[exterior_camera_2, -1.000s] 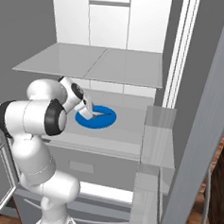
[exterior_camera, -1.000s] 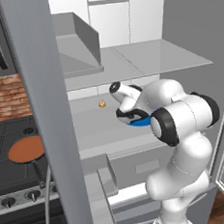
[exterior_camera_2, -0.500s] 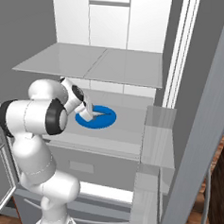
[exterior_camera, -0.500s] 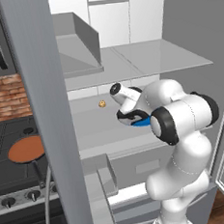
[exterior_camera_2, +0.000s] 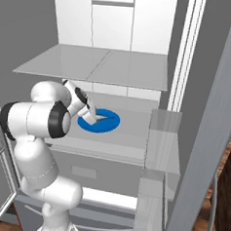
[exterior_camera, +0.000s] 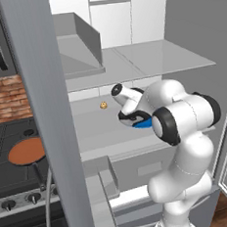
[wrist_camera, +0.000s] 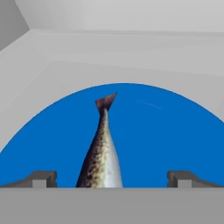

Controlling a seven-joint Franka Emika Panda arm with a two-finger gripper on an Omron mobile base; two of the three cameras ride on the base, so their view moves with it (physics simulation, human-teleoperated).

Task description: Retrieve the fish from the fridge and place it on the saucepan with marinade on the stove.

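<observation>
- One fish [wrist_camera: 101, 157] is what I am after. In my hand view it is long and thin, brown with dark spots on one side and silvery on the other, with a small reddish tail pointing to the top of the frame.
- It lies on a round blue plate [wrist_camera: 175, 135], low in the middle of that view, on a grey shelf of the fridge [exterior_camera_2: 135, 65].
- My gripper [wrist_camera: 111, 178] has its two tips [wrist_camera: 41, 177] spread as wide as they go, one on each side of the fish. They hold nothing.
- From the right base view I see the whole blue plate [exterior_camera_2: 107, 124] near the middle of the frame, with the gripper [exterior_camera_2: 94, 117] low over it.
- From the left base view my arm hides most of the plate [exterior_camera: 145, 123]. This view also shows the stove [exterior_camera: 7, 165] at the lower left, with the saucepan [exterior_camera: 27, 152] and its flat reddish-brown marinade [exterior_camera: 25, 150].
- It also shows a tiny yellow lump [exterior_camera: 104, 105] on the shelf, near the middle.
</observation>
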